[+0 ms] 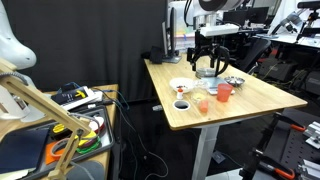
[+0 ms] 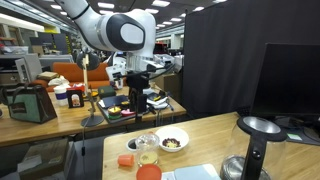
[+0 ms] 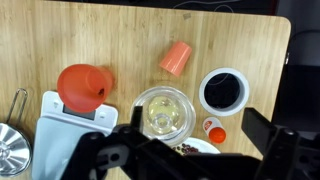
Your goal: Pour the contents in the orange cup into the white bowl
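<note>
Nearest the front edge of the wooden table (image 1: 262,103), in an exterior view, sits the orange cup (image 1: 203,108). It's small, short, plain bright-orange plastic, the smallest cup there. In the wrist view it reads as a tapered stub w/ bare wood all round it, nothing touching. Can't see inside it, and can't tell if it's fully upright. Just left of it is a small white cup (image 1: 181,104) w/ a dark inside. A bit farther back & to the right is a bigger, redder cup (image 1: 224,92). The wrist view puts it at the edge of a white pad (image 3: 55,125); can't tell if they touch. Mid-group stands a clear glass (image 1: 210,88), pale yellowish inside. Farther back on the left is the white bowl (image 1: 180,86), wide, shallow, plate-like, w/ a small reddish spot in it and some dark bits showing in the wrist view. The white cup & the glass sit either side of the straight line from orange cup to bowl. At the far right is a shiny metal bowl (image 1: 235,80). The gripper (image 1: 207,66) hangs over the glass, jaws wide apart, nothing in them.
</note>
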You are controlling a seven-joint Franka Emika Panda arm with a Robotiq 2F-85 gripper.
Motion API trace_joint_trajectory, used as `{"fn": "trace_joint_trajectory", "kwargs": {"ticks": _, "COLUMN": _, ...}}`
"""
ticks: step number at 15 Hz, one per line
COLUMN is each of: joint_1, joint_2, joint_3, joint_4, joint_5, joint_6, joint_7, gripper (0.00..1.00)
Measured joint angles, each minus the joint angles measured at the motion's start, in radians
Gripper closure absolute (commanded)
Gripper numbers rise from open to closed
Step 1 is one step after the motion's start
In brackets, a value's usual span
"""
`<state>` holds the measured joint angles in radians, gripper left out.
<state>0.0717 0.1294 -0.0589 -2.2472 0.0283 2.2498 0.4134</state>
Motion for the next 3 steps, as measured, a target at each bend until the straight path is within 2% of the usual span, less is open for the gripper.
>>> {"fn": "trace_joint_trajectory", "kwargs": {"ticks": 3, "joint_1": 0.000, "joint_2": 0.003, "joint_3": 0.000, "joint_4": 0.000, "joint_5": 0.000, "joint_6": 0.004, "joint_7": 0.000, "gripper": 0.00}}
